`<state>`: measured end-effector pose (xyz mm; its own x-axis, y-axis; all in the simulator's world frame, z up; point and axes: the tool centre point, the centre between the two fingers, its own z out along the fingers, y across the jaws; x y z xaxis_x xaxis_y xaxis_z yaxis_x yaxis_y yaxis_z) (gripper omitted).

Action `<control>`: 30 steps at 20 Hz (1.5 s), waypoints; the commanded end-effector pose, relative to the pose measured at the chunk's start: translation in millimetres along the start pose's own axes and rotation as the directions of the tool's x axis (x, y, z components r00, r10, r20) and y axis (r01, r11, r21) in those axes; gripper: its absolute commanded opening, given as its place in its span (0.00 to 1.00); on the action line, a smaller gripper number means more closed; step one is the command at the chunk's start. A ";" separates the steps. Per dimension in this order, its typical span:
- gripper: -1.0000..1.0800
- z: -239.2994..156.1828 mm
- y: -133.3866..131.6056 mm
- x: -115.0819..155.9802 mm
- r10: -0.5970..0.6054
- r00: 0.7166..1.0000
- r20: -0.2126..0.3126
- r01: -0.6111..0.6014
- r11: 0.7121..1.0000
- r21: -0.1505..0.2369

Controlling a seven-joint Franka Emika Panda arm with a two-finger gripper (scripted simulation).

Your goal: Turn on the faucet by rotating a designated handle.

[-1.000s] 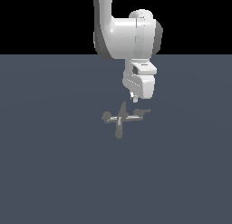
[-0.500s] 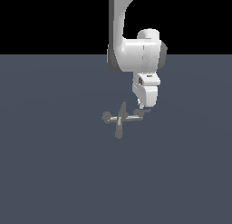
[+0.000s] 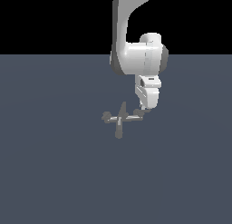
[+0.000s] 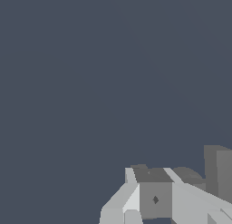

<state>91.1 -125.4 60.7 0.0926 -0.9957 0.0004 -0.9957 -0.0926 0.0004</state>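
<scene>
The faucet (image 3: 120, 119) is a tiny grey cross-shaped fixture on the dark floor, with a pale crossbar, a pointed upright and a short spout (image 3: 118, 131) toward the front. Its stubby lobe (image 3: 106, 116) is at the exterior view's left end. The dark handle (image 3: 138, 113) is at the right end. My white gripper (image 3: 146, 111) hangs from above with its fingertips at or just beside the handle tip; I cannot see whether they touch it or how far apart the jaws stand. The wrist view shows pale and dark grey blocks (image 4: 155, 199) close up that I cannot identify.
The faucet stands alone on a flat dark blue-grey floor (image 3: 54, 173). The white arm (image 3: 138, 57) rises above the gripper toward the back.
My gripper has moved toward the exterior view's right and down, from above the faucet's middle to the right end of the crossbar. The faucet looks unmoved.
</scene>
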 end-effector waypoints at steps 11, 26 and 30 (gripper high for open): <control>0.00 0.0 25.9 20.9 0.000 1.000 0.000 0.000 1.000 0.000; 0.00 -0.2 61.3 17.8 0.000 1.000 0.001 0.000 1.000 0.001; 0.00 1.1 58.7 10.8 -0.003 1.000 -0.002 0.003 1.000 0.013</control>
<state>38.9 -146.4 59.1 0.0931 -0.9956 0.0058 -0.9955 -0.0931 -0.0184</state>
